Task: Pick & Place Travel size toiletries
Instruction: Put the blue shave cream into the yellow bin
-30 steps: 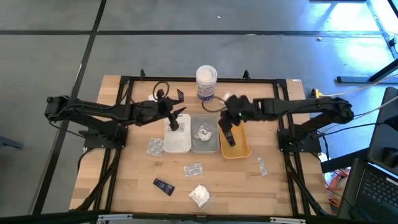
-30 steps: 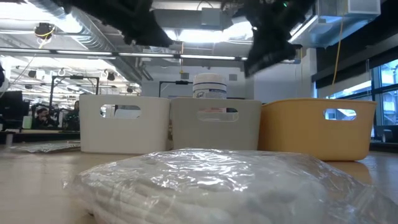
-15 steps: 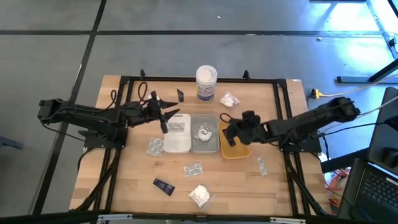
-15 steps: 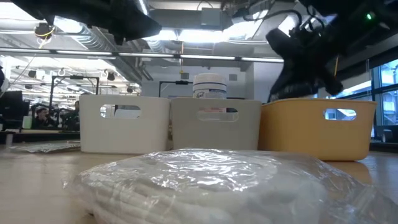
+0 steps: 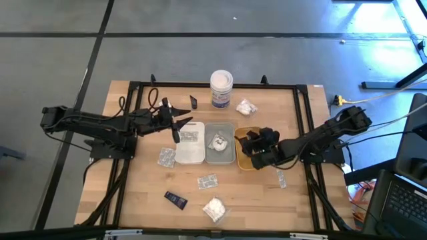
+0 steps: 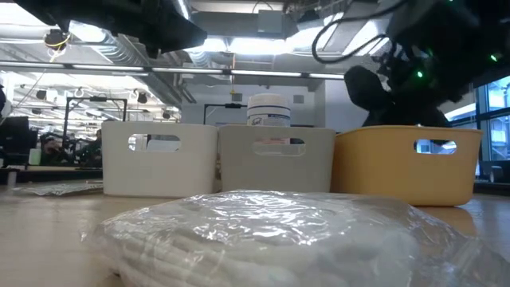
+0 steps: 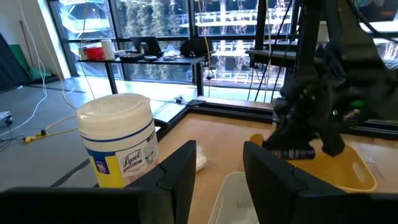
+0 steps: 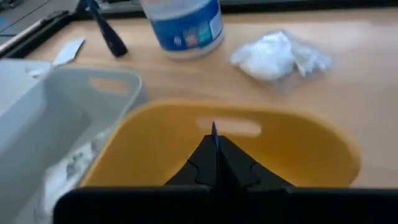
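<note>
My right gripper [image 5: 253, 151] hangs low over the orange tray [image 8: 298, 127], fingers pinched shut on a small black tube [image 7: 291, 153]. In the left wrist view the tube lies about level, its long axis crossing the line of my fingers. In the right wrist view only a thin blue edge shows between the tips, pointing toward the far wall of the tray. The tray interior lies directly below the tube, so I judge the coming move to be a straight release. The long axis should fit the tray's length, though I cannot tell exactly how they line up. Next over stands the grey tray [image 5: 220, 159], then the white tray [image 5: 189, 157]. My left gripper [image 7: 217, 155] waits at the white tray's far corner, fingers apart and empty. A wrapped bundle [image 5: 246, 107] lies beyond the orange tray.
</note>
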Robot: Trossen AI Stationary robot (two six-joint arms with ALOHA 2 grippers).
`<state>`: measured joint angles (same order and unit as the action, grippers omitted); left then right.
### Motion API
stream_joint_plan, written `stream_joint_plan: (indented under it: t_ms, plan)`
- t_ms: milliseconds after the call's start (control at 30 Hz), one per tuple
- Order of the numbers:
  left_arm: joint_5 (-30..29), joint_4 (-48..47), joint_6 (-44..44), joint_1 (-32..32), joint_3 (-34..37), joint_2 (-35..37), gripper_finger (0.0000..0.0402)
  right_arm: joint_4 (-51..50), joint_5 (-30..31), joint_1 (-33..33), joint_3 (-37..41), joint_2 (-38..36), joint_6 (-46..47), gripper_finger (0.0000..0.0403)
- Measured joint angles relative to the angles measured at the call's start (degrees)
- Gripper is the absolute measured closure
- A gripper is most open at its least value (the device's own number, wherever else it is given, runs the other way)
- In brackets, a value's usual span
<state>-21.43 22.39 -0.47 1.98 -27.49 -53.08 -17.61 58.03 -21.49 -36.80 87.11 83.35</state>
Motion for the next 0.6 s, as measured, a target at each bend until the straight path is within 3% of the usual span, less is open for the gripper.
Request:
stream_joint_plan:
  t_ms: [333,600]
  plan:
    - [0.0,1.4,-0.3,0.0,0.0,0.0,0.0272,-0.6,-2.5,-1.3,0.0,6.5,5.7,0.0395]
    - [0.3,1.6,-0.3,0.0,0.0,0.0,0.0272,-0.4,-5.6,0.2,0.0,6.6,5.4,0.0309]
